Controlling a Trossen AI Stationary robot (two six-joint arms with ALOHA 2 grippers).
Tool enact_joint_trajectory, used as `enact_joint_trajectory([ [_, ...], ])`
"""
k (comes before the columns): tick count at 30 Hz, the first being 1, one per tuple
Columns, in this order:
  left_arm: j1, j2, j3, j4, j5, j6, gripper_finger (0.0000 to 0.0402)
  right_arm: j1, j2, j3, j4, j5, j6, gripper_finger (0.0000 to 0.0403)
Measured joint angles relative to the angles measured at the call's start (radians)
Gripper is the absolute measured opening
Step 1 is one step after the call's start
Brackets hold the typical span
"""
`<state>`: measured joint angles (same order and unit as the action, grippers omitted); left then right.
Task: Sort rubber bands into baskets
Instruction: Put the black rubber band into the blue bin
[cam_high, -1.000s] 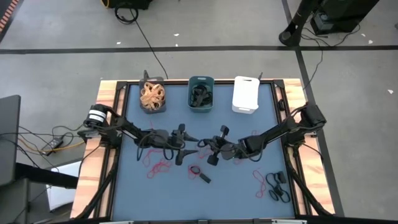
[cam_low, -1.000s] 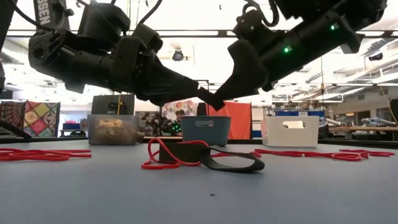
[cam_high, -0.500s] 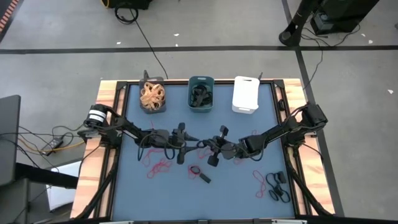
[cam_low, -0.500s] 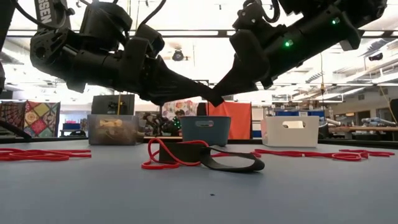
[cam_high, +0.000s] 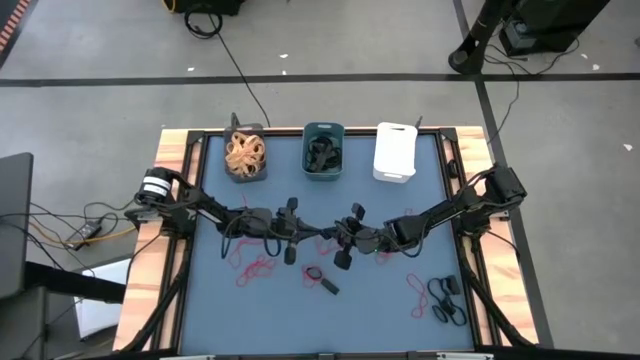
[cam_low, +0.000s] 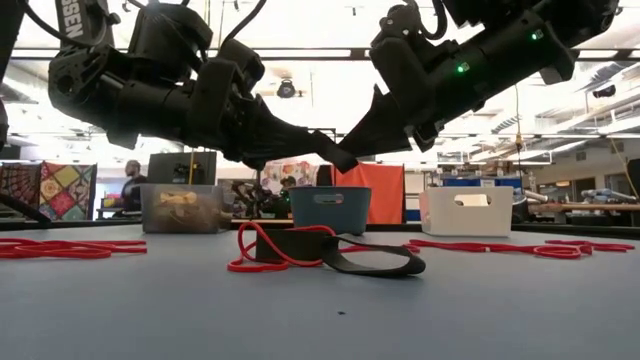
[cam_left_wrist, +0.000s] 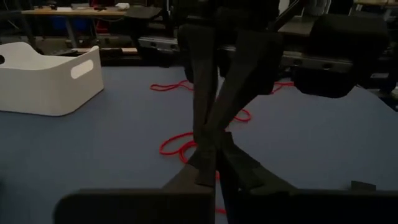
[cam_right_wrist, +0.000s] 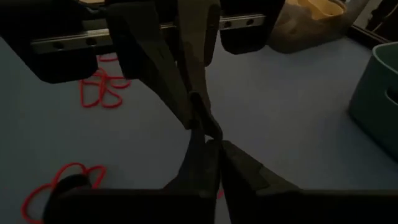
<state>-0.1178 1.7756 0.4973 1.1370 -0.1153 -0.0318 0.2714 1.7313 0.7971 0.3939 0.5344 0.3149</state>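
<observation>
The sorting looks partly done. The dark grey basket (cam_high: 245, 155) holds a heap of tan bands (cam_high: 244, 153), the teal basket (cam_high: 323, 150) beside it holds black ones, and the white basket (cam_high: 395, 152) on the teal basket's other side shows nothing inside from above.

Plenty is left on the blue table (cam_high: 210, 300), on the side of the teal basket away from the back edge: a red band (cam_low: 268, 247) lying with a black band (cam_low: 372, 262), more red bands (cam_high: 253, 268) under the left arm, others (cam_high: 415, 290) under the right arm, and a cluster of black bands (cam_high: 446, 300) near the right corner.

The left gripper (cam_high: 303, 232) and the right gripper (cam_high: 332, 236) meet tip to tip above the table in front of the teal basket. Both sets of fingers look pinched close together, apparently passing something thin between them, but I cannot tell what, if anything, either holds.

The only readable writing is white letters, "SSEN", on the arm housing (cam_low: 78, 14) in the low view.
</observation>
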Motion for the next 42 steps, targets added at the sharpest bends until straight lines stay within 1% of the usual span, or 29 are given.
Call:
enact_joint_trajectory([
  [2, 0.008, 0.0, 0.0, 0.025, -0.015, -0.006, 0.001, 0.0, 0.0, 0.0, -0.002, 0.0, -0.002, 0.0055],
  [5, 0.057, -0.003, 0.0, 0.064, -0.027, -0.068, 0.001, 0.0, -0.014, 0.0, -0.035, 0.024, -0.003, 0.0094],
  [9, 0.16, -0.011, 0.0, 0.069, 0.003, -0.14, 0.0008, -0.002, -0.064, 0.001, -0.139, 0.113, 0.064, 0.0143],
  [12, 0.254, -0.011, 0.009, 0.066, -0.013, -0.188, 0.0008, 0.002, -0.105, 0.0, -0.232, 0.107, 0.106, 0.0168],
  [14, 0.315, -0.011, 0.023, 0.048, -0.009, -0.219, 0.0007, 0.002, -0.134, 0.0, -0.272, 0.11, 0.131, 0.0177],
  [17, 0.404, -0.011, 0.067, 0.027, 0.031, -0.266, 0.0007, 0.003, -0.158, 0.0, -0.31, 0.114, 0.152, 0.0182],
  [19, 0.461, -0.011, 0.113, -0.04, 0.078, -0.308, 0.0006, 0.004, -0.167, 0.0, -0.308, 0.094, 0.154, 0.0181],
  [21, 0.506, -0.011, 0.177, -0.143, 0.115, -0.342, 0.0006, 0.004, -0.166, 0.0, -0.291, 0.079, 0.157, 0.018],
  [24, 0.551, -0.011, 0.279, -0.358, 0.122, -0.341, 0.0009, 0.003, -0.147, 0.0, -0.277, 0.055, 0.159, 0.018],
  [26, 0.573, -0.011, 0.337, -0.5, 0.119, -0.337, 0.0018, 0.004, -0.132, 0.0, -0.278, 0.031, 0.158, 0.0181],
  [29, 0.59, -0.011, 0.394, -0.626, 0.119, -0.302, 0.0037, 0.004, -0.113, 0.0, -0.274, -0.005, 0.156, 0.0181],
  [34, 0.59, -0.011, 0.411, -0.695, 0.134, -0.28, 0.0083, 0.006, -0.098, 0.0, -0.235, -0.044, 0.12, 0.0182],
  [39, 0.596, -0.011, 0.412, -0.729, 0.129, -0.258, 0.0145, 0.006, -0.06, 0.0, -0.115, -0.129, 0.072, 0.0182],
  [42, 0.598, -0.013, 0.412, -0.737, 0.141, -0.203, 0.0174, 0.007, -0.011, -0.001, -0.022, -0.159, 0.05, 0.0182],
])
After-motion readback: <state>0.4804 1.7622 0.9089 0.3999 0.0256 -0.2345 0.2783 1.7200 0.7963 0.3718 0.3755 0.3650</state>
